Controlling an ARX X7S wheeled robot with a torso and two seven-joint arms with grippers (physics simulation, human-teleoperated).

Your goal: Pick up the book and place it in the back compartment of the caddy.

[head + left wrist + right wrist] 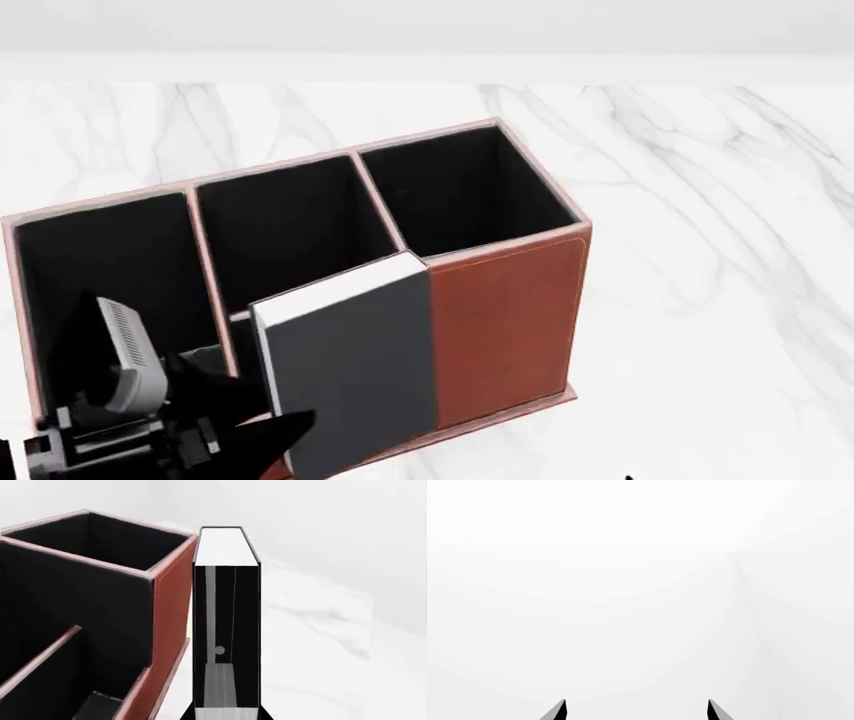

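My left gripper [267, 425] is shut on the black book [354, 360] and holds it upright in the air, over the near side of the reddish-brown caddy [507, 320]. In the left wrist view the book [227, 630] stands between the jaws [227, 716], right beside the outer wall of the caddy's tall end cell [100, 540]. A thin divider [40, 655] and a small black-lined cell [83, 692] behind a low wall show below that. In the head view that small cell is mostly covered by the book and gripper. My right gripper [635, 710] is open and empty, facing a white wall.
The caddy stands on a white marble tabletop [721, 250]. Three black-lined cells show along its far side in the head view, the right one [461, 190] tallest. The table's back edge meets a white wall [427, 40].
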